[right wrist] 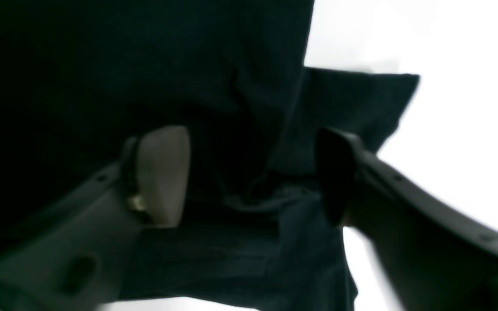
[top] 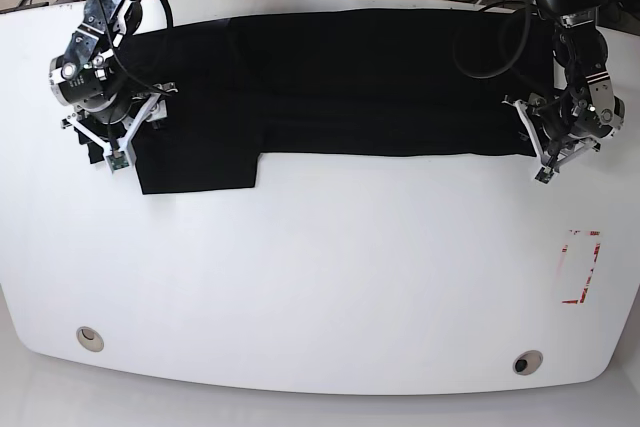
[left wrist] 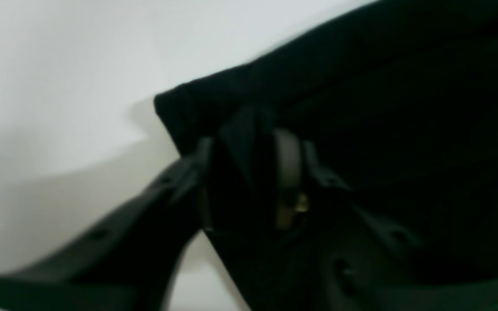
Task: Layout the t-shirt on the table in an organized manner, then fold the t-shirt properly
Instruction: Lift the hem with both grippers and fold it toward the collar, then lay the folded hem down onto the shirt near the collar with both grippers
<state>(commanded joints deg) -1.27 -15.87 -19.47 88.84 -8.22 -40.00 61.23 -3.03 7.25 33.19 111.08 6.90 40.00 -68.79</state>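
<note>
T-shirt [top: 340, 82] spread along worktop [top: 320, 277] far edge, left tool [left wrist: 249, 172] clamped on its corner, right tool [right wrist: 253, 177] apart over bunched sleeve; uneven pull could wrinkle or drag it.

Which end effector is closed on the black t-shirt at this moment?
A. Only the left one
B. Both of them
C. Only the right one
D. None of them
A: the left end effector pinches a corner of the t-shirt between its fingers, while the right end effector stands open with fabric lying loose in the gap.
</note>
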